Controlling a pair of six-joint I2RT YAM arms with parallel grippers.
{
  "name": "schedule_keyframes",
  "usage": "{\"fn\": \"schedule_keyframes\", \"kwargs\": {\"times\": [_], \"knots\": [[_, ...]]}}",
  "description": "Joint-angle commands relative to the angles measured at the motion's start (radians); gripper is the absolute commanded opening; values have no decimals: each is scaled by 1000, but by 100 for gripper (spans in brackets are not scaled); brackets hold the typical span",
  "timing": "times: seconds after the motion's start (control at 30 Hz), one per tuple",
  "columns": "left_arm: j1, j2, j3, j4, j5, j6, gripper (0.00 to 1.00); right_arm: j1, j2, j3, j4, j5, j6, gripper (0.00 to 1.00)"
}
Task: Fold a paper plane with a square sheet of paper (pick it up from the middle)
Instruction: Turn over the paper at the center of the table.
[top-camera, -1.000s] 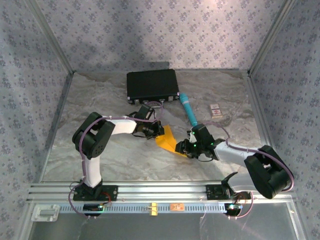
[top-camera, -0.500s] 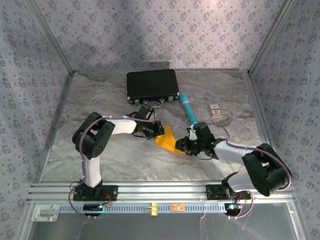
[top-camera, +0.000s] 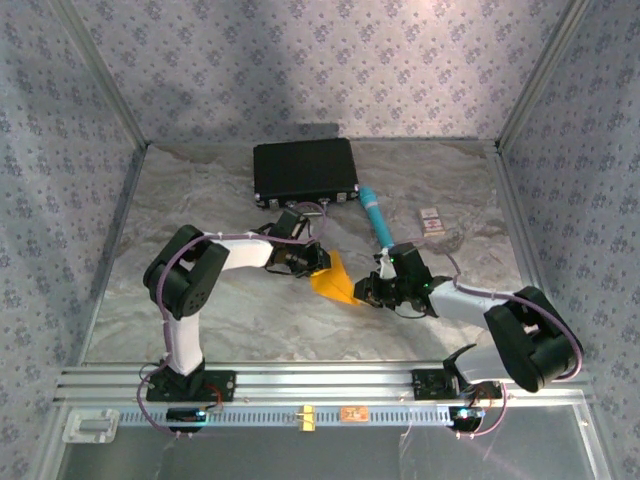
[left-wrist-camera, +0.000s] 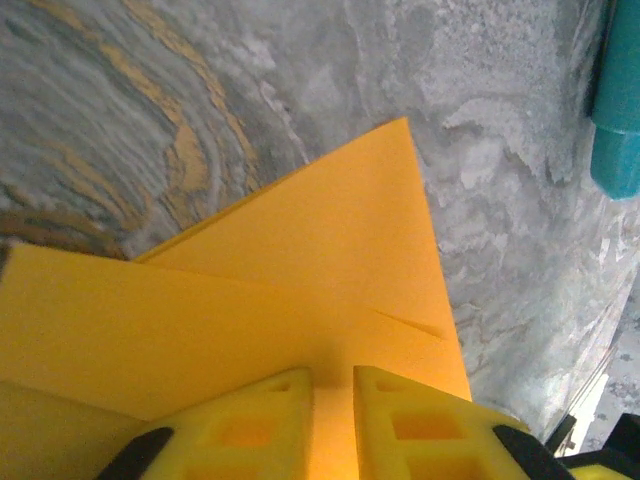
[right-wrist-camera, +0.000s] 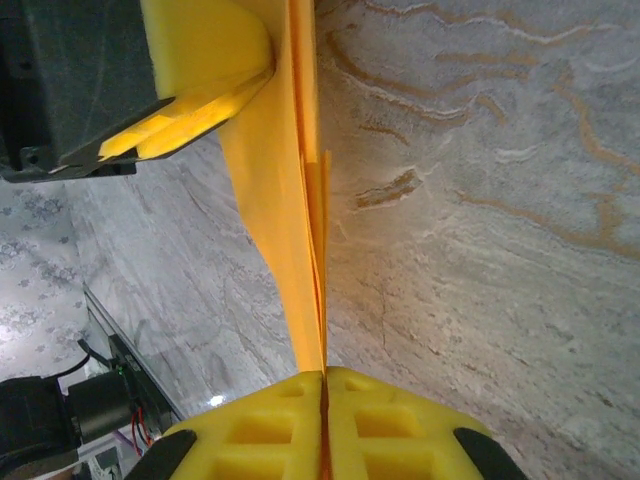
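Note:
The square sheet of paper (top-camera: 335, 280) is orange-yellow and folded into a pointed, layered triangle. It stands up off the table between both arms. My right gripper (top-camera: 366, 292) is shut on its near edge, and the layers run straight out from the closed jaws (right-wrist-camera: 324, 378) as a thin upright sheet of paper (right-wrist-camera: 285, 220). My left gripper (top-camera: 318, 262) is at the opposite side. In the left wrist view its gripper (left-wrist-camera: 332, 385) has a narrow gap between the jaws, with the paper (left-wrist-camera: 300, 270) showing in it and spreading beyond to a point.
A teal pen-like tube (top-camera: 376, 215) lies just behind the right gripper and shows at the right edge as a teal tube (left-wrist-camera: 622, 110). A black case (top-camera: 305, 170) sits at the back. A small card (top-camera: 431, 220) lies at the right. The marbled table (top-camera: 230, 320) surrounds them.
My right gripper has shifted slightly back and closed on the paper's edge. My left gripper's jaws have parted a little. The paper has stayed in place.

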Motion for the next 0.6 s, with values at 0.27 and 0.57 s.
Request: {"fn": "schedule_keyframes", "kwargs": {"times": [0.27,0.57], "knots": [[-46,-291,18,-207,-289,91,38,13,-253,169,-489,237,-282,7],[-10,-449,-73,-226,-440,65,42,198,-262,402,-872,814,-379,8]]}}
